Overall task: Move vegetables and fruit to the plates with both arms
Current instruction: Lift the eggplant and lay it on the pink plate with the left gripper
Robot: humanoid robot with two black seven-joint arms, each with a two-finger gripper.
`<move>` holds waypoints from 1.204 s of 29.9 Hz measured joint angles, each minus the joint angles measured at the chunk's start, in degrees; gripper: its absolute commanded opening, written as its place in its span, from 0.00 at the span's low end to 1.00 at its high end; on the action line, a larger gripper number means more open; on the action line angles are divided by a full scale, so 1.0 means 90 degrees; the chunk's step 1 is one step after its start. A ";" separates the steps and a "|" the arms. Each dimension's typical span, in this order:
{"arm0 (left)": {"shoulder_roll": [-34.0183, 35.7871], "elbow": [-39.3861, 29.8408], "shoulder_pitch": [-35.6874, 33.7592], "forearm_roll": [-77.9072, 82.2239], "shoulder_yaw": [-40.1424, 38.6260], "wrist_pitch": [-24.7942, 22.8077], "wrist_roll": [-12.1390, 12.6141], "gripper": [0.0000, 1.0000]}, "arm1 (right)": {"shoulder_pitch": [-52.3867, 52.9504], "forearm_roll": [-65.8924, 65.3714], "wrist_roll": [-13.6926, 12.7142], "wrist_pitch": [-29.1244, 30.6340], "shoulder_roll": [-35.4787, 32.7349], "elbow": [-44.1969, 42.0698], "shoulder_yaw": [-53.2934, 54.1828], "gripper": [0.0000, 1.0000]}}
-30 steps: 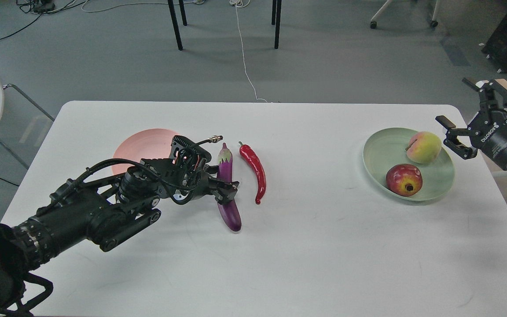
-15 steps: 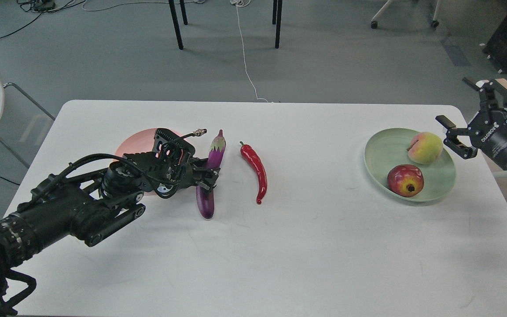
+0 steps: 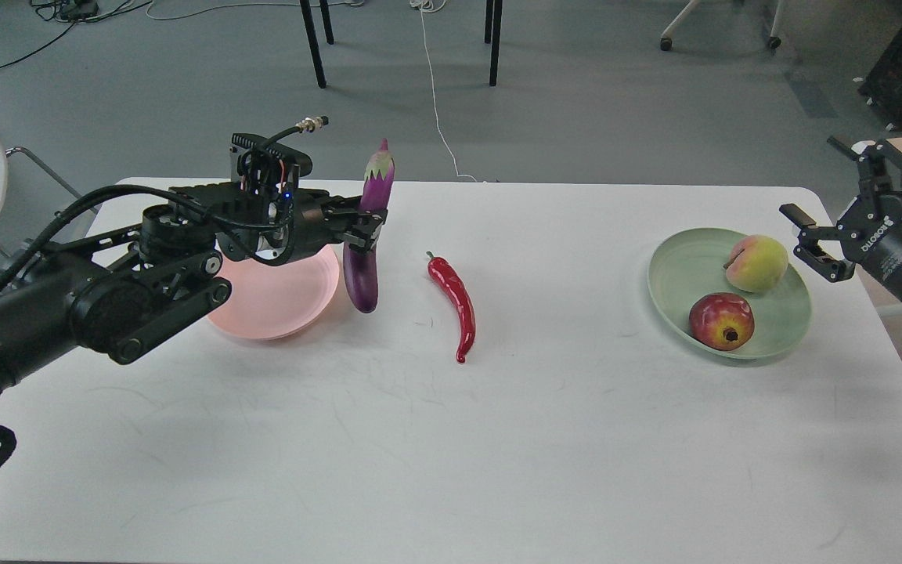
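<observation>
Left gripper (image 3: pixel 358 227): clamped on eggplant (image 3: pixel 366 251), near-upright beside pink plate (image 3: pixel 279 301).
Right gripper (image 3: pixel 838 211): fingers spread, seemingly empty.
Chili pepper (image 3: pixel 455 301): on table (image 3: pixel 451 439).

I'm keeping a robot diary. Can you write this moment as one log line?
left gripper: holding eggplant beside pink plate | right gripper: open, empty | chili: on table | peach, pomegranate: on green plate

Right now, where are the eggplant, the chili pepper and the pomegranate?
eggplant (image 3: pixel 361 274): head view, on its lower purple body.
chili pepper (image 3: pixel 455 296): head view, mid-length of its red body.
pomegranate (image 3: pixel 713 315): head view, on its red side above the crown hole.
</observation>
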 measured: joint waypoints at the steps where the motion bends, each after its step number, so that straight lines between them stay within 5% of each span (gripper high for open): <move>1: 0.0140 -0.0010 0.0006 0.0000 0.0010 -0.0178 -0.0015 0.12 | 0.0000 0.0000 0.0000 0.0000 -0.0018 0.0016 0.0000 0.97; 11: 0.1158 -0.0033 0.0293 -0.0005 0.0375 -0.0709 -0.0243 0.13 | -0.0064 0.0000 -0.0002 0.0000 -0.0200 0.0154 0.0002 0.97; 18: 0.1224 0.0061 0.0485 -0.0045 0.0391 -0.0391 -0.0232 0.16 | -0.0121 0.0000 -0.0002 0.0000 -0.0221 0.0251 0.0002 0.97; 25: 0.1049 0.0435 0.0649 -0.0024 0.0396 0.0505 -0.0175 0.17 | -0.0143 0.0000 -0.0002 0.0000 -0.0223 0.0297 0.0002 0.97; 36: 0.1045 0.0478 0.0744 -0.0001 0.0411 0.0449 -0.0173 0.32 | -0.0178 0.0000 0.0000 0.0000 -0.0225 0.0312 0.0012 0.97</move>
